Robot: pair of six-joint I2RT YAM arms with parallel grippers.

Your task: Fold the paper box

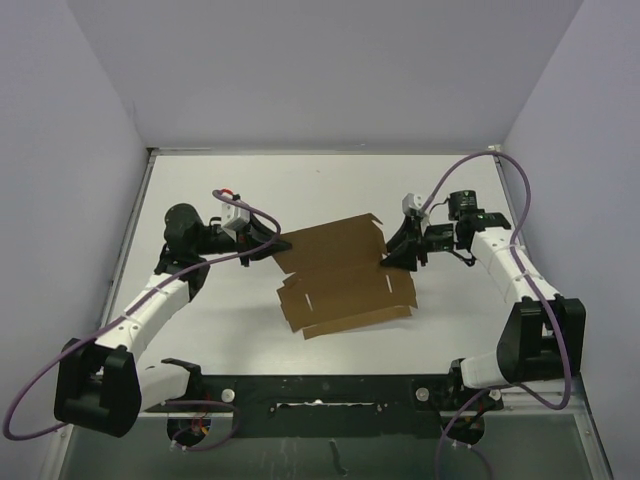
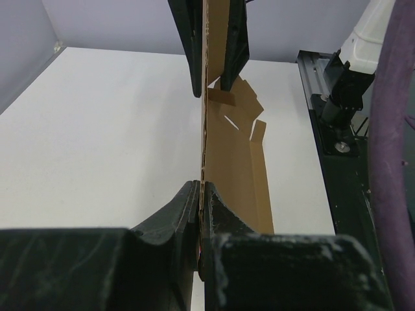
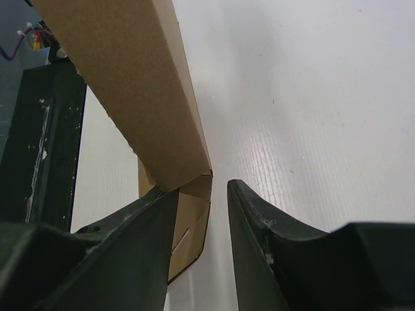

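L arm (image 1: pixel 150 300) ran from the near-left corner of the bench (image 1: pixel 300 185), white links, w/ a purple cable (image 1: pixel 30 400) looping beside it. L pincer (image 1: pixel 262 240) sat at the left edge of the paper box (image 1: pixel 340 285), which lay approx mid-bench.

In the L wrist view the pincer (image 2: pixel 202 194) was clenched on the paper box (image 2: pixel 233 162). Both fingers (image 2: pixel 178 214) pressed tight on the card, no gap either side. The gripped strip showed edge-on there. The rest of the sheet, w/ slits and tabs, spread over the white bench (image 2: pixel 97 129) toward the black rail (image 2: pixel 337 129) at the near edge.

From above the box was an unfolded brown die-cut sheet, slightly skewed. Its far panel spanned btwn the two pincers. The near panels, w/ slits, lay toward the near edge, short of the rail (image 1: pixel 320 385).

R pincer (image 1: pixel 395 255) sat at the right end of the far panel. In the R wrist view it (image 3: pixel 203 188) was released, fingers (image 3: pixel 259 220) apart, bare bench (image 3: pixel 311 97) showing thru the gap. A folded corner of the box (image 3: pixel 130 78) poked into that gap, touching the finger on the view's left and clear of the other. R arm (image 1: pixel 510 270) ran back to the near-right corner.
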